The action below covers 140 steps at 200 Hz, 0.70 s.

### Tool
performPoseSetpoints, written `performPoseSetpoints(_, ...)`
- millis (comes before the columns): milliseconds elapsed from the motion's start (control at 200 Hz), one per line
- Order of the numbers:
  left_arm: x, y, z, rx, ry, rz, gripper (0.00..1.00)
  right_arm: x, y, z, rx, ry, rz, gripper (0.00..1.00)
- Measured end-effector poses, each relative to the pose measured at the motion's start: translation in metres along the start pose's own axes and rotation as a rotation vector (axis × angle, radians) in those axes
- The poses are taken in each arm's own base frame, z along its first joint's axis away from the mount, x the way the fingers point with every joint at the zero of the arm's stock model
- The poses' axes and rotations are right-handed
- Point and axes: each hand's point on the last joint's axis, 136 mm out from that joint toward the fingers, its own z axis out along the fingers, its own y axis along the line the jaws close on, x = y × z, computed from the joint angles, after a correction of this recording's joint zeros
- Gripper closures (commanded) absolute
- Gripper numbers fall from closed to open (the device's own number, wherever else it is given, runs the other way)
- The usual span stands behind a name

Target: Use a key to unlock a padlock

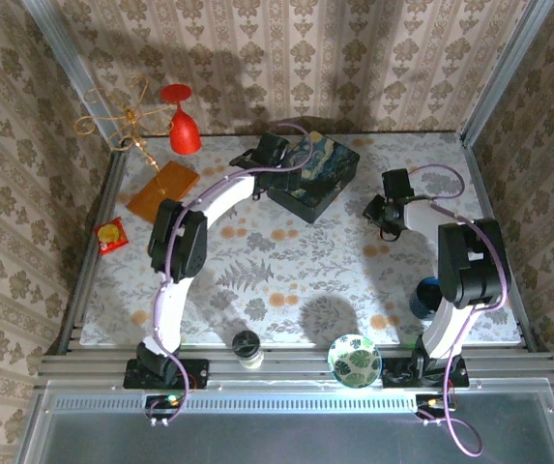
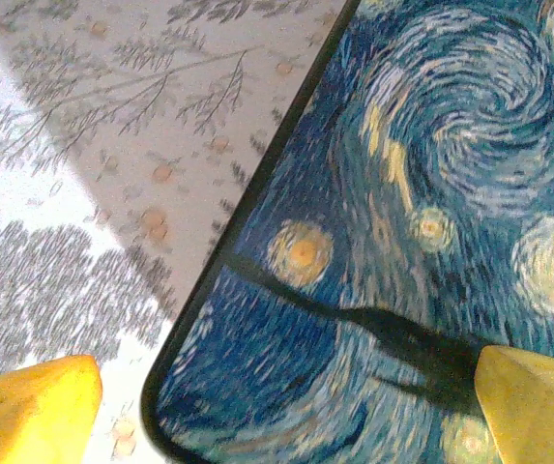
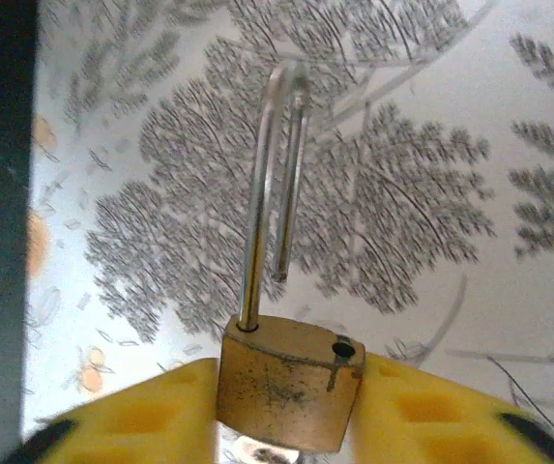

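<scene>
Right claw [image 3: 291, 425] clamped on small brass padlock [image 3: 291, 387], silvery shackle [image 3: 257, 213] standing open.
Dark blue starry-night box [image 1: 313, 172] sits at its ten o'clock; left claw [image 2: 286, 406] gapes wide over that box's corner.

A staged robot test cell: aluminium frame rails [image 1: 296, 365] box in wallpapered panels [image 1: 354, 58] around a leaf-print tabletop [image 1: 286, 266].

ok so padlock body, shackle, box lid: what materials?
Padlock body: looks like brass, a dull yellow metal, scuffed and speckled. Shackle: thin bright silvery rod, probably polished steel. Box lid: printed swirl painting with a slight sheen and a dark edge; the material underneath is unclear, maybe card or tin.
</scene>
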Motion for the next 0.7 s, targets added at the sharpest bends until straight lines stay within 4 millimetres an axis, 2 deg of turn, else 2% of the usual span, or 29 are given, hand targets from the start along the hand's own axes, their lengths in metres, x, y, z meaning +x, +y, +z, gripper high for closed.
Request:
performPoseSetpoints(135,0.010,0.007,-0.035,0.012,-0.007,-0.016,0.00,0.020,-0.020,-0.003,0.047,0.016,-0.057,0.41)
performPoseSetpoints(185,0.012,0.010,-0.053,0.016,-0.028,-0.019,0.00,0.025,-0.027,-0.009,0.057,0.014,-0.076,0.31)
performPoseSetpoints(230,0.013,0.014,-0.071,0.017,-0.053,-0.022,0.00,0.026,-0.030,-0.017,0.059,-0.003,-0.088,0.16)
performPoseSetpoints(345,0.024,0.033,-0.116,0.003,-0.149,-0.043,0.00,0.018,-0.029,-0.048,0.027,-0.095,-0.155,0.06)
performPoseSetpoints(435,0.044,0.065,-0.144,-0.040,-0.223,-0.079,0.00,0.005,-0.024,-0.079,-0.014,-0.208,-0.194,0.01)
performPoseSetpoints(540,0.079,0.112,-0.157,-0.131,-0.261,-0.119,0.00,-0.009,-0.023,-0.110,-0.041,-0.351,-0.240,0.00)
performPoseSetpoints(610,0.102,0.142,-0.160,-0.211,-0.273,-0.124,0.00,-0.014,-0.025,-0.123,-0.048,-0.431,-0.273,0.00)
performPoseSetpoints(700,0.125,0.178,-0.165,-0.308,-0.299,-0.113,0.00,-0.015,-0.032,-0.127,-0.041,-0.516,-0.331,0.00)
